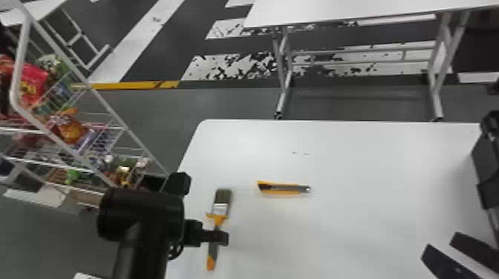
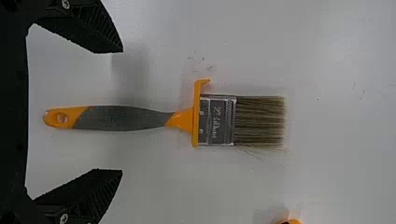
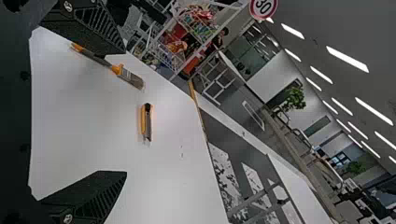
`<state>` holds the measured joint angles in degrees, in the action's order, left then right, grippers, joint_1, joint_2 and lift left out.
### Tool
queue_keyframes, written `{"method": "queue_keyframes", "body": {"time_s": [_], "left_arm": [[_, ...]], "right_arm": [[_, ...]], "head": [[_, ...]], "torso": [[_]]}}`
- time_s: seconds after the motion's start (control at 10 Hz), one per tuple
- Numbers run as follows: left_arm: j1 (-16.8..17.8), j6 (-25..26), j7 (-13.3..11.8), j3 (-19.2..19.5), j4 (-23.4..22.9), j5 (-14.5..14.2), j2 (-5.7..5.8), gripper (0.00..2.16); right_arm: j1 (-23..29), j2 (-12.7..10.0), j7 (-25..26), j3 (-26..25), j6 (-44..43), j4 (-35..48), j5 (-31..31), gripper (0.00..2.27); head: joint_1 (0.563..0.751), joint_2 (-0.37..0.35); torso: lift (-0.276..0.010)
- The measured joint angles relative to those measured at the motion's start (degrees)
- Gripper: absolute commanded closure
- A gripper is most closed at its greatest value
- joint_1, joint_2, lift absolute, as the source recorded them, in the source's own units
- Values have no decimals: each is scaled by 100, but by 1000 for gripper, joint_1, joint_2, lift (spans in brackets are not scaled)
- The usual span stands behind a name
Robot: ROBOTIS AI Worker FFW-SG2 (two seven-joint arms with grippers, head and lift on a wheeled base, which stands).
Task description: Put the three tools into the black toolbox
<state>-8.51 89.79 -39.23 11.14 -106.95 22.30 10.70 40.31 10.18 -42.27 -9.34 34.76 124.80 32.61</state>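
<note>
Jaws stand wide apart and empty on both my left gripper (image 1: 205,210) and my right gripper (image 1: 440,243); the brush (image 1: 221,209) lies flat on the white table (image 1: 352,156) beneath the left one, and the knife (image 1: 284,188) lies near its bristles

white table (image 1: 356,156), paintbrush (image 1: 219,219) lying flat (bristle end farther from the robot), yellow utility knife (image 1: 284,188) lying crosswise nearby

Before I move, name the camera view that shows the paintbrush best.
The left wrist view: the paintbrush lies whole and close there, bristles to handle end. The head view shows it, but the left gripper covers part of its handle. The right wrist view has it small and slanted.
</note>
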Motion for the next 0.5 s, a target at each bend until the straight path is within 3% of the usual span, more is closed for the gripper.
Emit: {"method": "queue_keyframes", "body": {"time_s": [0.5], "left_arm": [[659, 0, -151, -36, 945, -121, -32, 174]], "right_arm": [[12, 1, -21, -50, -107, -91, -7, 80]], "head": [[695, 350]], "torso": [[-51]]}}
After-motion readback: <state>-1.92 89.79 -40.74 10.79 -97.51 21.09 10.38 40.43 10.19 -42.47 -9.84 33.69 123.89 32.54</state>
